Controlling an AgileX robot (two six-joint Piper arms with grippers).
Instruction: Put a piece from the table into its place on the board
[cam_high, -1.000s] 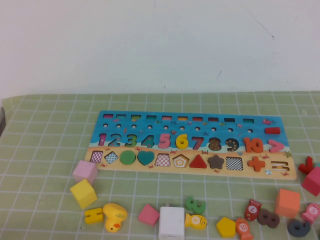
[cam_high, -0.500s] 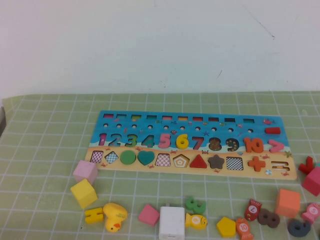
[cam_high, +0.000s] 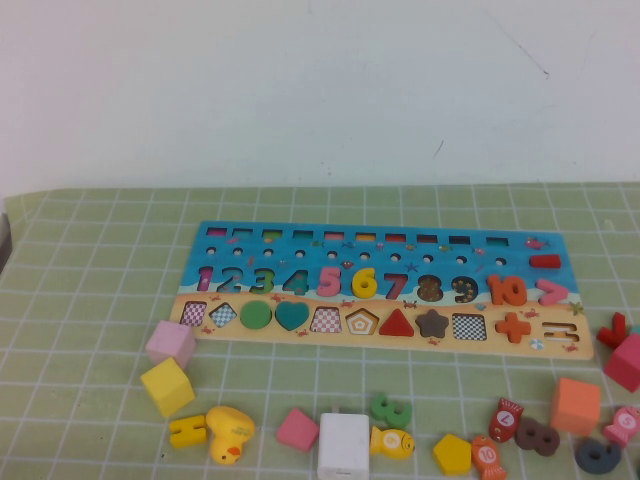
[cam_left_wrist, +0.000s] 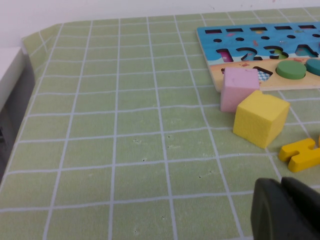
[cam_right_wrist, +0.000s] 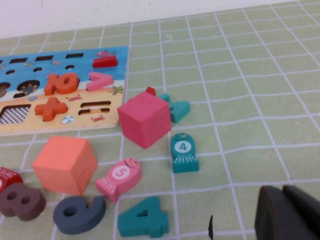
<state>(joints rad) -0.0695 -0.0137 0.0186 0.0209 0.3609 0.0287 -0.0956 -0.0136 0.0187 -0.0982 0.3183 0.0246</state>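
The yellow 6 (cam_high: 364, 283) sits in its hole on the board (cam_high: 250, 232), between the pink 5 (cam_high: 329, 281) and the red 7 (cam_high: 395, 286). I think the job is done, so next I only need to keep both arms away.

My left gripper (cam_left_wrist: 281, 190) hangs well above the table (cam_high: 90, 260), near a yellow cube (cam_left_wrist: 261, 117). It is closed tight and holds nothing. My right gripper (cam_right_wrist: 283, 195) hangs over the mat near a teal 4 (cam_right_wrist: 142, 218). It is closed too.

Loose toys lie in front of the board: a yellow duck (cam_high: 230, 433), a green 3 (cam_high: 391, 409) and a white block (cam_high: 343, 445). Nothing blocks the 6.
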